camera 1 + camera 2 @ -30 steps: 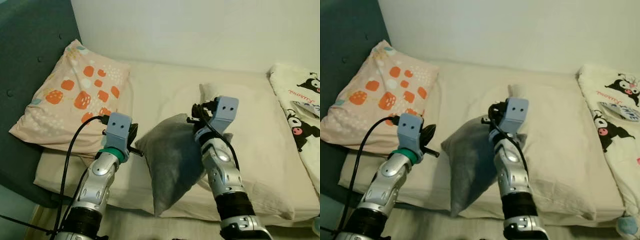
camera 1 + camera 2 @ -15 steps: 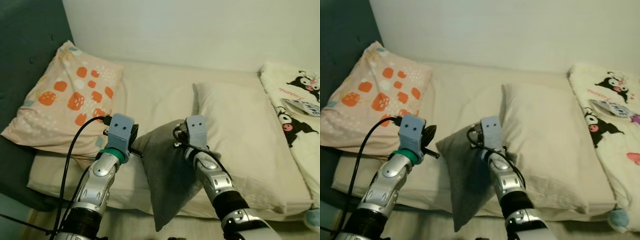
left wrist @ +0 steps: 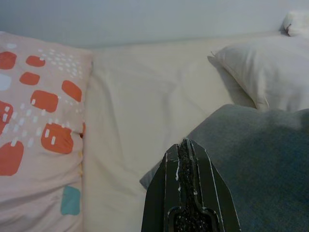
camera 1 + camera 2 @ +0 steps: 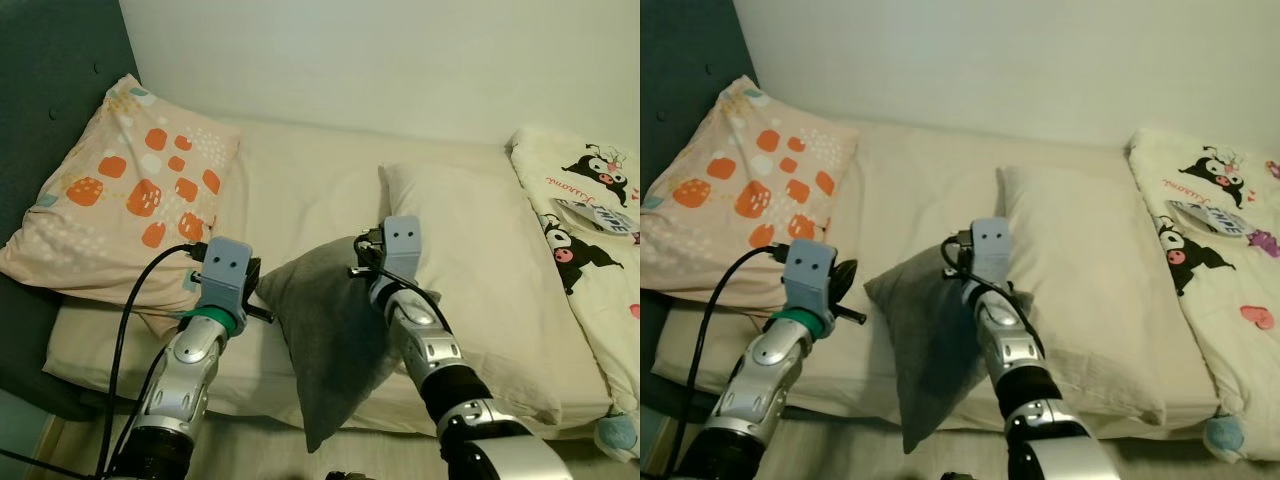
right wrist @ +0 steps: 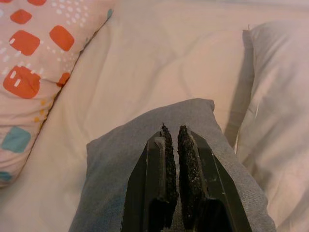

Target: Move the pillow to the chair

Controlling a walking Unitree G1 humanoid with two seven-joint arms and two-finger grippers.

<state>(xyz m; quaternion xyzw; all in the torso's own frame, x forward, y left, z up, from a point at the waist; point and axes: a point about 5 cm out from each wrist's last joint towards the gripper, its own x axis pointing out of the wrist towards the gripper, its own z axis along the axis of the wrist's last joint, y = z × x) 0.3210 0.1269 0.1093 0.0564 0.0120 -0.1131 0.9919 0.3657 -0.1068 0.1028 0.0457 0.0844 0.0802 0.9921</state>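
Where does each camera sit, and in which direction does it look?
Left eye view: on the head, looking down at the bed; both silver arms reach towards the grey pillow.
Right eye view: beside it, same scene.
Left wrist view: along the left gripper, shut beside the grey pillow's corner.
Right wrist view: along the right gripper, over the grey pillow.
All four share the grey pillow and the orange-patterned pillow.

The right gripper (image 5: 173, 133) has its two black fingers pressed nearly together over the top edge of a grey pillow (image 5: 120, 164). Beyond lies a cream sheet (image 5: 169, 63), with an orange-patterned pillow (image 5: 34, 63) and a cream pillow (image 5: 280, 96) on either side.
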